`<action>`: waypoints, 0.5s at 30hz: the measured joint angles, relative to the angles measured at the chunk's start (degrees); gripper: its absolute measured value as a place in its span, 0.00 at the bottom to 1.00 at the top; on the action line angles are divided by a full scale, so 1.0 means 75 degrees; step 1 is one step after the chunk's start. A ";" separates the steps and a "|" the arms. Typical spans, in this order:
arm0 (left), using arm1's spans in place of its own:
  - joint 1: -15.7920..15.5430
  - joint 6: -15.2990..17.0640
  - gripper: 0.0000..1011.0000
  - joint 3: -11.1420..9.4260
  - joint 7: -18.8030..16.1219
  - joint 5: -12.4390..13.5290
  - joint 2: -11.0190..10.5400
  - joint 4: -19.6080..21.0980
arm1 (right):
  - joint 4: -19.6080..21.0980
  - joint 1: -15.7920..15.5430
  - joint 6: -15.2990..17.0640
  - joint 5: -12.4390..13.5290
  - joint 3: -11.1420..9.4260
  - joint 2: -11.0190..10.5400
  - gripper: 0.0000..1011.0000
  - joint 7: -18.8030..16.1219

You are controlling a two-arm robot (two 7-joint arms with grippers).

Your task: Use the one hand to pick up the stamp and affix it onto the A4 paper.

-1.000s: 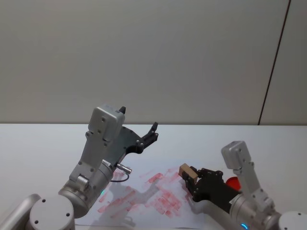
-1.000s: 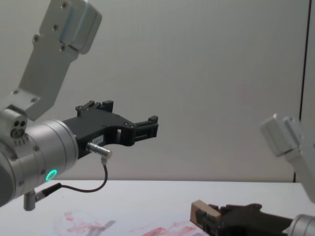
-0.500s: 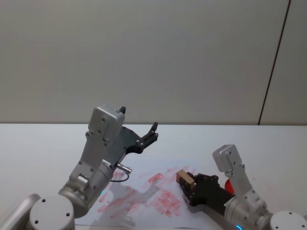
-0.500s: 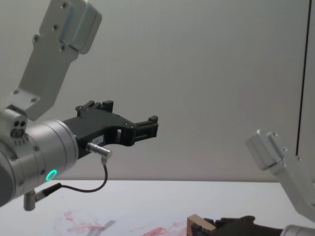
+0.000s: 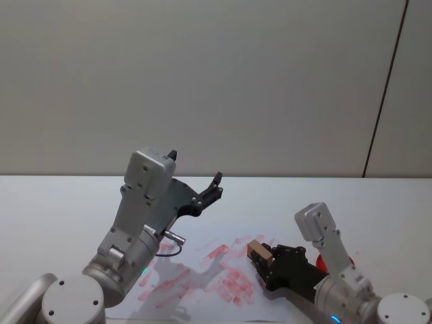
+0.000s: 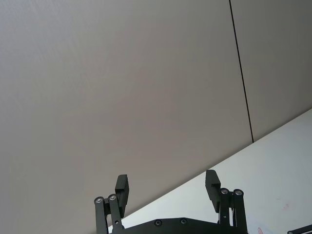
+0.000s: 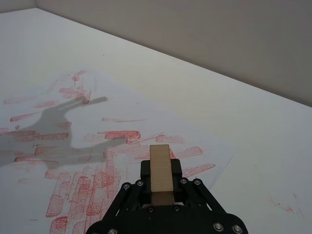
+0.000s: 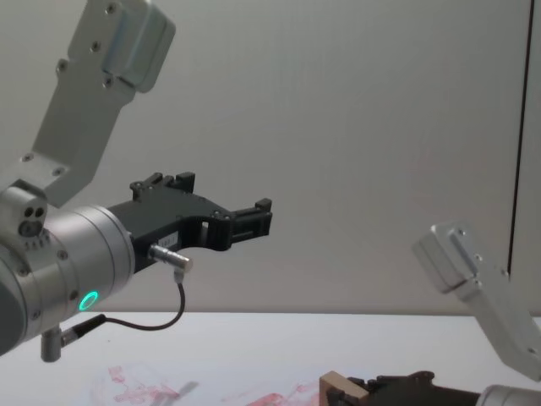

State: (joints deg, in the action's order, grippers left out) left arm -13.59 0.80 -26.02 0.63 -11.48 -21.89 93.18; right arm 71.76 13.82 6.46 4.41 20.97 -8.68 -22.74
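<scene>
The white table [image 5: 54,202] carried the flat white A4 paper sheet marked with smeared red ink blotches [image 5: 202,260], which lay before the robot, between the two arms. The left tool [image 5: 214,187], a black forked unit on a silver wrist with a green light and a dark cable, was held raised well above the table at the sheet's left side; in the left wrist view its fingers [image 6: 122,184] stood wide apart, pointing toward the grey wall. It cast a forked shadow on the sheet [image 7: 97,146]. The right tool [image 5: 264,260], a black forked unit on a pale silver-white arm, was low over the right part of the sheet, among the red blotches, with its jaws clamped on the small light-tan wooden stamp block [image 7: 160,165]. The stamp [image 5: 258,251] sat gripped between the fingers; its base was hidden, so contact with the sheet could not be determined. In the chest view the stamp [image 8: 341,391] showed close to the table's surface. A small red object [image 5: 329,258], partly hidden, lay just behind the right arm.
</scene>
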 joint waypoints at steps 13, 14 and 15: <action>0.0000 0.0000 0.99 0.0000 0.0000 0.0000 0.0000 0.0000 | 0.0130 -0.0037 0.0015 0.0127 -0.0034 -0.0058 0.21 -0.0033; 0.0000 0.0000 0.99 0.0000 0.0000 0.0000 0.0000 0.0000 | 0.0195 -0.0047 -0.0049 0.0197 -0.0051 -0.0073 0.21 -0.0027; 0.0000 0.0000 0.99 0.0000 0.0000 0.0000 0.0000 0.0000 | 0.0244 -0.0051 -0.0081 0.0230 -0.0065 -0.0079 0.21 -0.0019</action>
State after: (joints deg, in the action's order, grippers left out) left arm -13.59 0.80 -26.03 0.62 -11.48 -21.89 93.17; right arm 73.59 13.44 5.85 6.14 20.49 -9.27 -22.88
